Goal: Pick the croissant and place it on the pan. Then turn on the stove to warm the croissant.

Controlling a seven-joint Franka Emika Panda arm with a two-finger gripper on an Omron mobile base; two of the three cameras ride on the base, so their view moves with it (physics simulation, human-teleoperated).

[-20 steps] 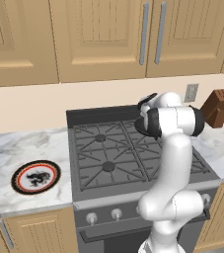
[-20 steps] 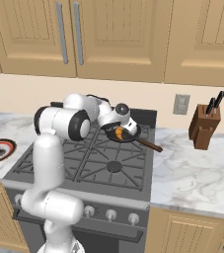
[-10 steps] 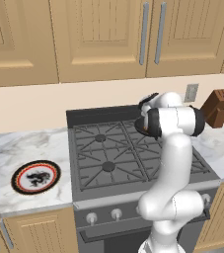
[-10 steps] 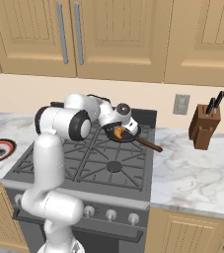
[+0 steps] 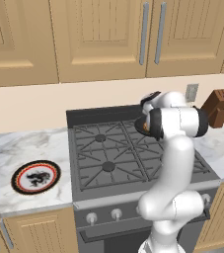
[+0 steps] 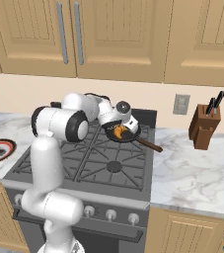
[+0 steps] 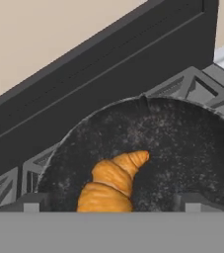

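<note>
The croissant [image 7: 111, 183] was seen lying inside the pan [image 7: 182, 148], which was placed on the far right burner of the stove [image 6: 84, 163], with its long handle [image 6: 150, 145] pointed to the right toward the marble counter [image 6: 192, 173]. The gripper [image 6: 125, 129] was held just above the pan with its jaws spread wide apart, one fingertip [image 7: 30, 206] on each side of the croissant, and nothing was gripped between them. A round red-rimmed plate [image 5: 35, 177] was left on the counter to the left of the stove, and a knife block [image 6: 204, 126] was standing far to the right near the wall.
</note>
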